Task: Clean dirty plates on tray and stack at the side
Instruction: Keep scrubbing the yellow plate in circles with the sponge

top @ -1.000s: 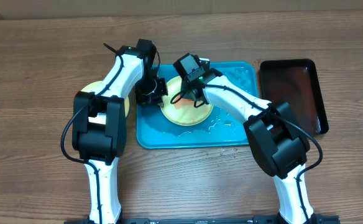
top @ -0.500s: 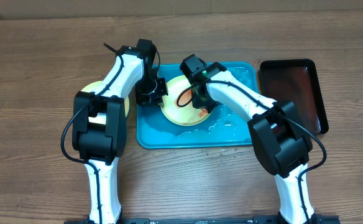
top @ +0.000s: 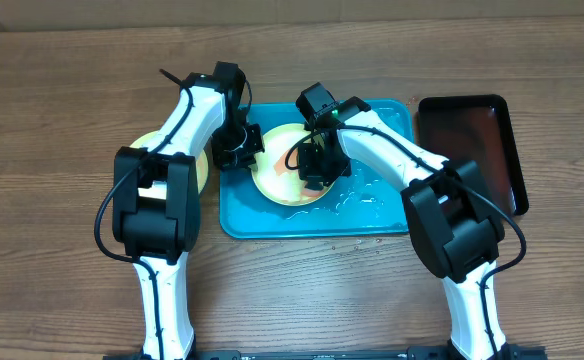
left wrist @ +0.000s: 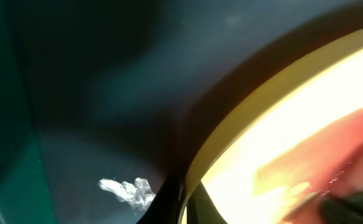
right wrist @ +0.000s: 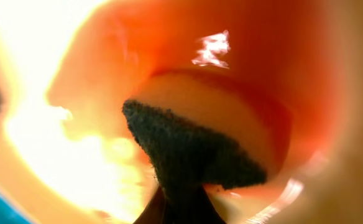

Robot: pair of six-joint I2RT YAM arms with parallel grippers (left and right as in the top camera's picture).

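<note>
Brown wood-grain table, even light

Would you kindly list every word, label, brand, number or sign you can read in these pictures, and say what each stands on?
None: no readable text shows in any view.
The blue tray, the plate on it, the black tray and the sponge carry no visible letters, numbers or signs.
Both wrist views are very close and blurred, so any fine print there could not be read.
</note>
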